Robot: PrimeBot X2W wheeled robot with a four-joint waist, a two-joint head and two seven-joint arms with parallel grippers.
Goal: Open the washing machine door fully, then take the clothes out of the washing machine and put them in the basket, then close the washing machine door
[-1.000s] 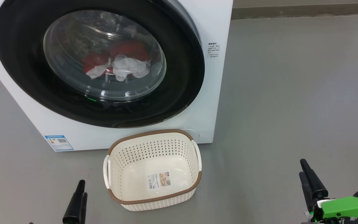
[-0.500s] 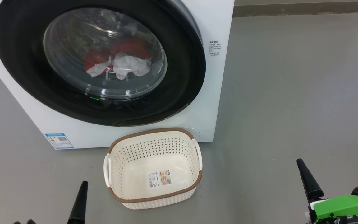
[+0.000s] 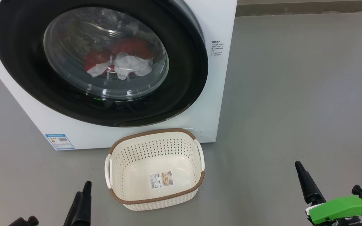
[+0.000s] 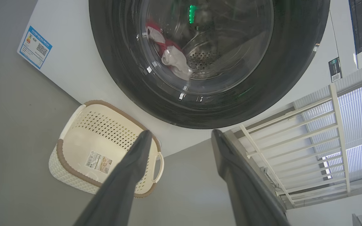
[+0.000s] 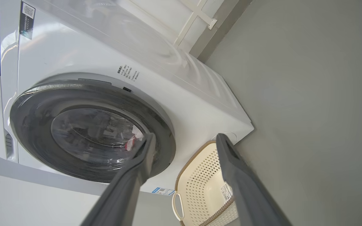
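"Is the washing machine door open?"

"No, closed, with the clothes behind its glass. It stands up ahead of the left gripper, fingers spread and empty. The right gripper, likewise spread, looks farther off."

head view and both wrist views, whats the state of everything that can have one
washing machine door: shut
clothes: bunched up inside, behind the door's window
basket: upright on the floor, nothing in it but a paper label
left claw: open, holding nothing
right claw: open, holding nothing
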